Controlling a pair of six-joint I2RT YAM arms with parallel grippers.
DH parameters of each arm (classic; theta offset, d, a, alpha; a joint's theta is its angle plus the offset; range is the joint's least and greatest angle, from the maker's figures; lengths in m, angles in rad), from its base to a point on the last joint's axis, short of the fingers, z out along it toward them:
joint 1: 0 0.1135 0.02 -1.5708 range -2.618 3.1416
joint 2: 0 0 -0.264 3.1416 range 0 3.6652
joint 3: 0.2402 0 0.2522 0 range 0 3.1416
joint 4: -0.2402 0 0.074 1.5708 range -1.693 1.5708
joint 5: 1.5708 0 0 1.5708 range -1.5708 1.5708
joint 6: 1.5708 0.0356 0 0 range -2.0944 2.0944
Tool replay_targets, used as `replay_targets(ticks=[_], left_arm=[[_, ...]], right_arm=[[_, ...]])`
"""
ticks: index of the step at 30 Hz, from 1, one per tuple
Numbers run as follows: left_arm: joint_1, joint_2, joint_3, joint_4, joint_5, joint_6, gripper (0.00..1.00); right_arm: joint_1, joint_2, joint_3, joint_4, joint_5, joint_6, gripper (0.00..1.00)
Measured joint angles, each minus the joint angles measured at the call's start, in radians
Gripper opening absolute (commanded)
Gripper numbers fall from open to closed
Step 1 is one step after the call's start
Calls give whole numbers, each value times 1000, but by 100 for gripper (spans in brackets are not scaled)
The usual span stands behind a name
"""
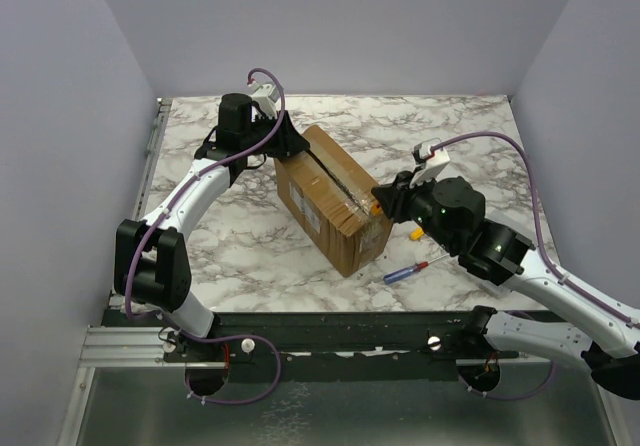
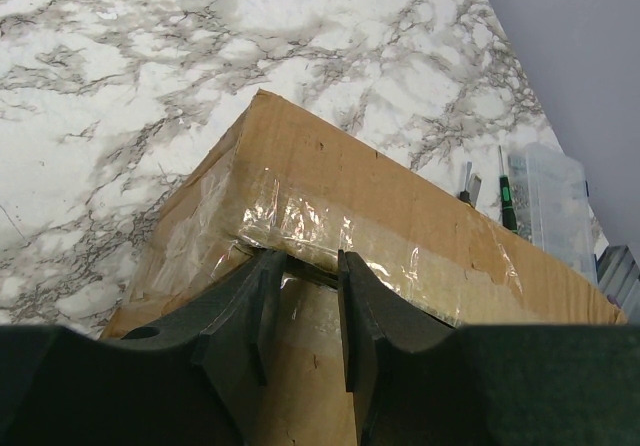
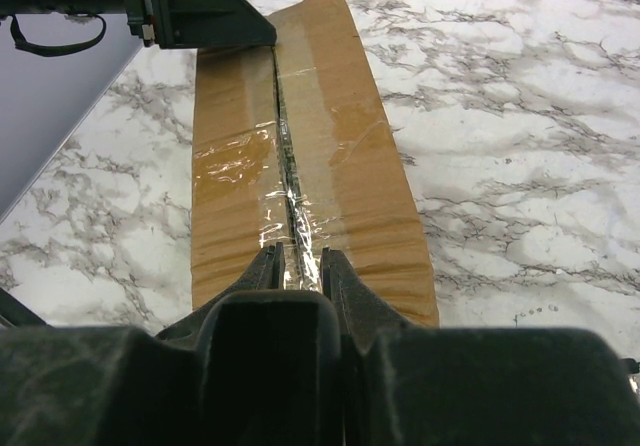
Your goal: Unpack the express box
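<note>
1. The express box (image 1: 330, 201) lies mid-way across the table (image 1: 250, 256), running from 11 to 5 o'clock.
2. The left tool (image 2: 305, 276), part-spread, straddles the box's taped 11 o'clock edge; I cannot tell whether it grips.
3. The right tool (image 3: 300, 258), nearly pressed together, sits over the seam; I cannot tell whether it pinches anything.

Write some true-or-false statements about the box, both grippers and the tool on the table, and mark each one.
The express box rests on the marble table. True.
Its top flaps stand wide open. False: they lie flat, with glossy tape along the seam.
A screwdriver lies on the table beside the box. True.
The left gripper hangs well clear of the box. False: it sits at the box's taped end.
The right gripper points along the top seam. True.
</note>
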Motion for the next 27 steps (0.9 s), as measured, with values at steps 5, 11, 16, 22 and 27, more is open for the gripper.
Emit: replay_targets(ticks=[5, 11, 16, 22, 27], left_arm=[[0, 2, 2, 0, 2, 0, 38], [5, 4, 6, 7, 11, 0, 42], [20, 2, 7, 16, 11, 1, 54], [25, -16, 6, 24, 66, -18, 69], [23, -25, 17, 15, 116, -83, 78]], right_arm=[[0, -3, 0, -2, 2, 1, 1], [0, -50, 24, -95, 29, 11, 1], [3, -121, 60, -188, 108, 52, 0], [3, -68, 72, -269, 177, 116, 0], [3, 48, 72, -358, 211, 180, 0]])
